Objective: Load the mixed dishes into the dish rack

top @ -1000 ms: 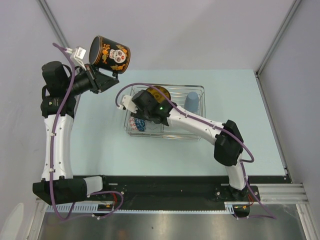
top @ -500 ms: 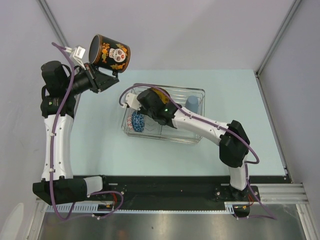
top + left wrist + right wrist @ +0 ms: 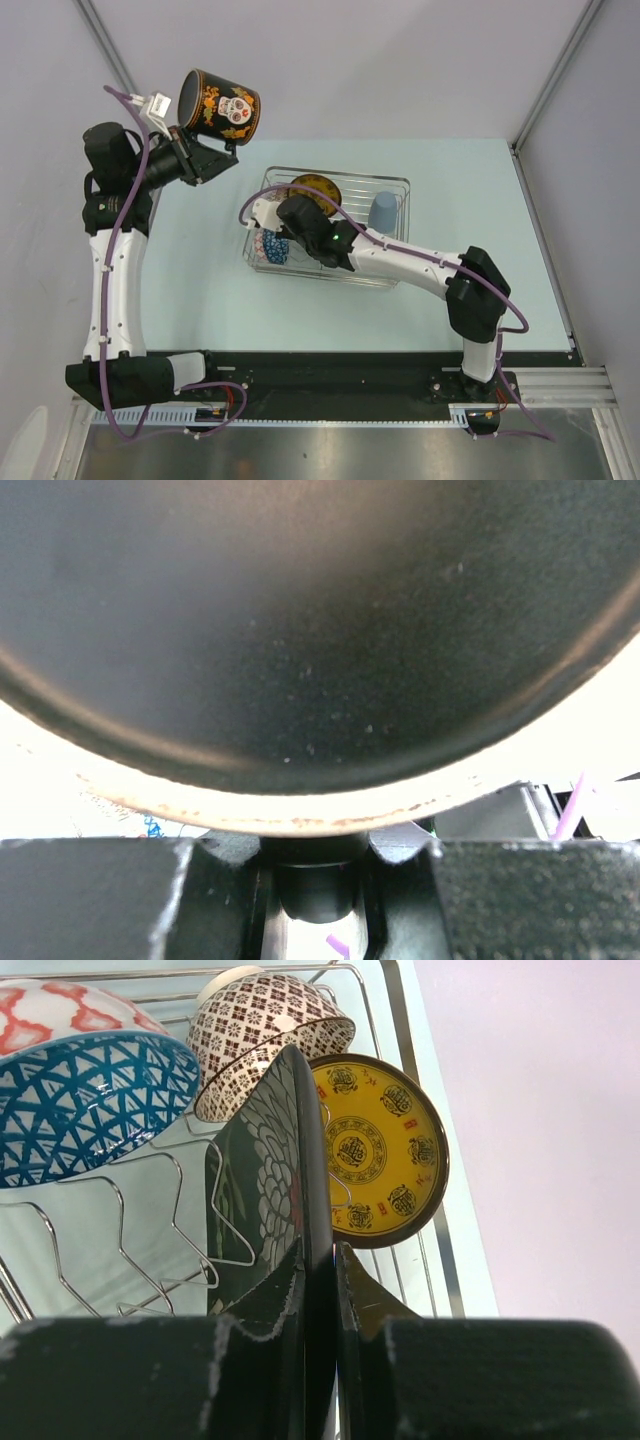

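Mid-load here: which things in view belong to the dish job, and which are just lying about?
Job: dish rack; mug in left gripper; dark plate in right gripper; yellow plate; blue-patterned bowl; brown-patterned bowl; light-blue cup.
Not the job: table; purple cables.

Overhead view is bright, even and sharp, with soft shadows. Left wrist: mug (image 3: 320, 630) is out of focus, background blown white. Right wrist is crisp; dark plate (image 3: 262, 1190) seemingly reflects glare.
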Available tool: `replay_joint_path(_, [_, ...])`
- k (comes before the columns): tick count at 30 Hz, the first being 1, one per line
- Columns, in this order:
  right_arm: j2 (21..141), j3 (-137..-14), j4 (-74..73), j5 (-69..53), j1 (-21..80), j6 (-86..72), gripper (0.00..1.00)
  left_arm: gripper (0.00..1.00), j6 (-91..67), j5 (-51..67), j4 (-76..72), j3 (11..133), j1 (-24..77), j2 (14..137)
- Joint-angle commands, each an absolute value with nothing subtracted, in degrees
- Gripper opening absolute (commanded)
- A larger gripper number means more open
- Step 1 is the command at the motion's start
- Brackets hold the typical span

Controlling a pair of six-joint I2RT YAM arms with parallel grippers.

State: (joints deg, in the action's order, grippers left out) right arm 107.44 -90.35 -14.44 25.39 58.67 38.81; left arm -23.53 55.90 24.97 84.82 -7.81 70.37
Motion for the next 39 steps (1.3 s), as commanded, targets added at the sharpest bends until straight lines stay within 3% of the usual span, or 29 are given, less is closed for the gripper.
replay_joint_path(1, [106.6,-88.2,-13.3,20.5,61.2,34.3,0.0,0.0,-23.9,57.7,15.0,85.6,-8.3,67.1])
replay_joint_path(39, [104.3,-84.9,7.1,23.1,66.6,46.4,0.0,0.0,-24.7,57.0,14.1,84.4,-8.3,67.1])
